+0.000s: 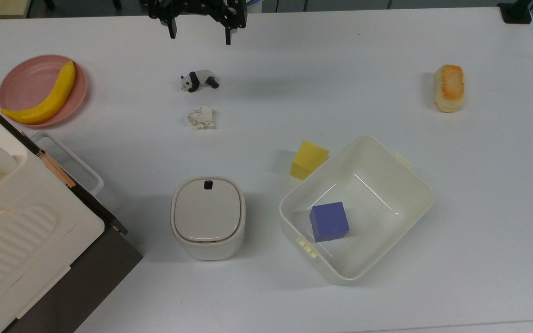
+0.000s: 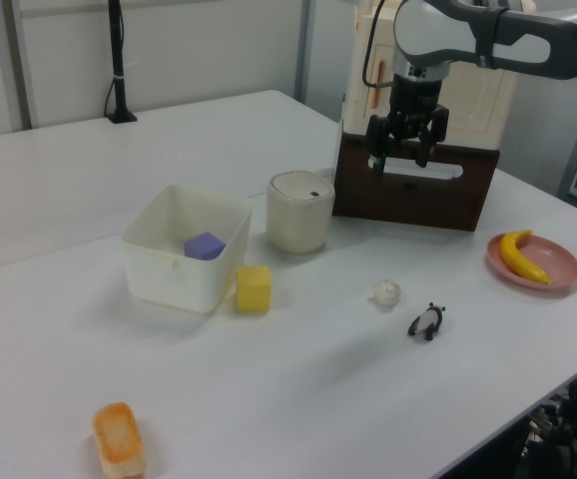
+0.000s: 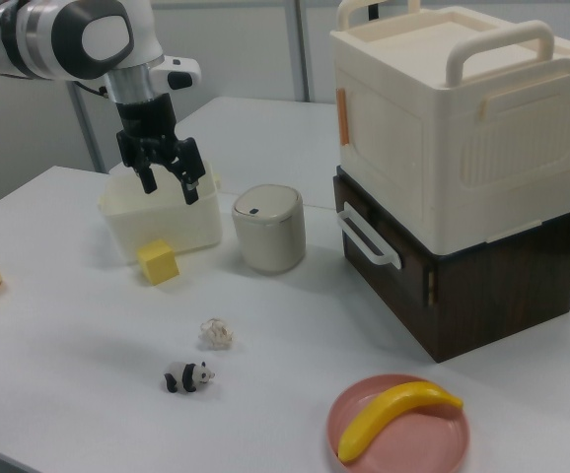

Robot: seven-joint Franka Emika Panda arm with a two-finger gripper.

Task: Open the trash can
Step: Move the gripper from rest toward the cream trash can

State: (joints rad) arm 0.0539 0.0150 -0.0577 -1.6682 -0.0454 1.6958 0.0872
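Note:
The trash can [image 1: 207, 217] [image 2: 300, 211] [image 3: 268, 228] is a small cream rounded-square bin with a flat beige lid that lies shut. A small black button [image 1: 208, 185] sits at the lid's far edge in the top view. My gripper [image 1: 200, 38] [image 2: 397, 163] [image 3: 171, 184] hangs open high above the table, fingers pointing down with nothing between them. In the top view it is at the upper edge, above the panda and well away from the bin.
A toy panda [image 1: 199, 81], a crumpled paper ball [image 1: 202, 117], a yellow cube [image 1: 309, 160] and a cream tub [image 1: 414, 185] holding a purple cube [image 1: 329, 221] surround the bin. A large cream appliance on a brown box [image 1: 21, 217], a pink plate [image 1: 21, 83] with a banana [image 1: 46, 97] and a bread roll [image 1: 449, 88] lie further off.

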